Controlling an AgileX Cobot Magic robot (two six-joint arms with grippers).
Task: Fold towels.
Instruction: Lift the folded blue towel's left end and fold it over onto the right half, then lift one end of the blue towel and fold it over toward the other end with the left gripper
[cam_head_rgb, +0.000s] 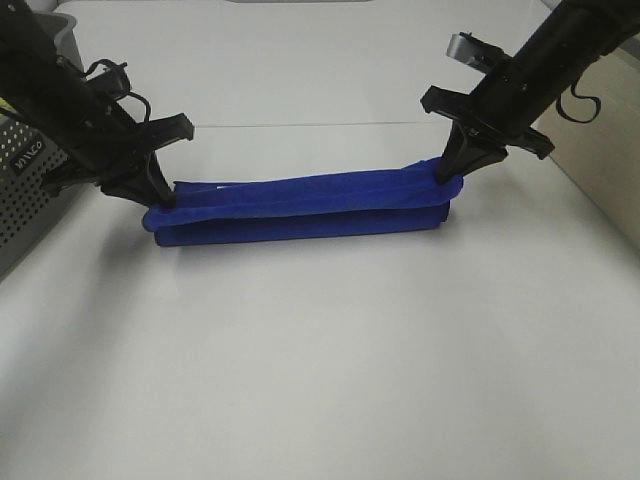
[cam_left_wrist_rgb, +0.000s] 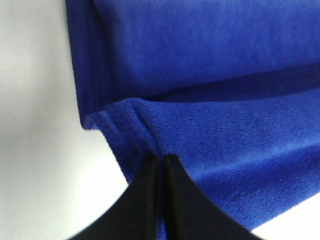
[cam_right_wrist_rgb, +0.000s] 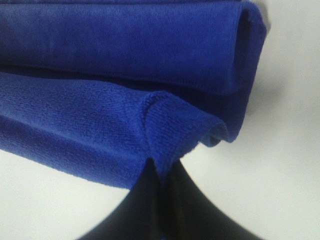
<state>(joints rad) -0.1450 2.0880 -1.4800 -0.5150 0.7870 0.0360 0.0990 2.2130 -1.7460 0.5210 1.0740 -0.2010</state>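
We see a wide, flat white tabletop (cam_head_rgb: 320, 380) under both claws and spreading out on every side of them.

On it, stretched between the two claws, lies the royal-blue rectangular microfibre towel (cam_head_rgb: 300, 205). It is folded lengthways into a long, narrow, thick band of several layers. One upper layer is raised a little above the stack below it, with a dark shadowed crease between the two. Close up, the left wrist view shows the towel (cam_left_wrist_rgb: 225, 60) as a fine, short looped pile with a stitched, ridged hem running up to the fingertips. In the right wrist view the towel (cam_right_wrist_rgb: 125, 45) ends in rounded fold edges, and its top layer bunches into a small peak right at the claw.

The black left claw (cam_head_rgb: 160, 195) comes down onto the towel's left end. Its two fingers are pressed together with the hemmed corner pinched between them (cam_left_wrist_rgb: 161, 159). The black right claw (cam_head_rgb: 450, 172) meets the opposite end, its fingers likewise closed tight on the gathered upper layer (cam_right_wrist_rgb: 159, 167). So each claw grips one end, and the band spans the gap between them.

Outward from the left claw stands a grey perforated metal basket (cam_head_rgb: 25, 190). Outward from the right claw we see a pale beige panel (cam_head_rgb: 600, 170) at the table's edge.
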